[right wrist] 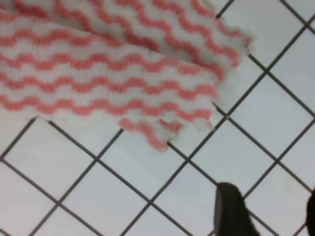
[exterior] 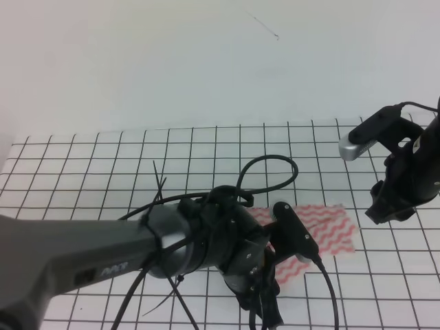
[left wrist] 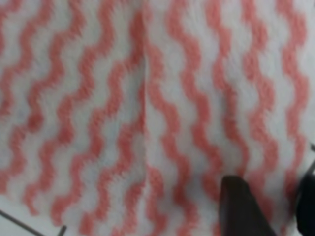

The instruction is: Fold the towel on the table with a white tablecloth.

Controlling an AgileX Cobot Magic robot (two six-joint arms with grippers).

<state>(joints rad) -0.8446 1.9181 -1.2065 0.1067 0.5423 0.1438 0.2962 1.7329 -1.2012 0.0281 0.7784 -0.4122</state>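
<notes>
The towel (exterior: pixel 331 228), white with red-pink wavy stripes, lies on the white grid tablecloth (exterior: pixel 103 172) right of centre. My left arm covers its left part. In the left wrist view the towel (left wrist: pixel 98 113) fills the frame, with a straight crease running down it. My left gripper (left wrist: pixel 275 211) hangs close over it, fingers (left wrist: pixel 240 206) apart and nothing between them. My right gripper (exterior: pixel 380 212) hovers just right of the towel. In the right wrist view the towel (right wrist: pixel 108 73) shows two overlapping layers and a ragged corner; the right gripper (right wrist: pixel 270 216) is open over bare tablecloth.
The table (exterior: pixel 82 206) under the tablecloth reaches back to a plain white wall (exterior: pixel 172 62). Black cables (exterior: pixel 268 172) loop over my left arm above the towel. Gridded cloth stretches left, behind and right of the towel.
</notes>
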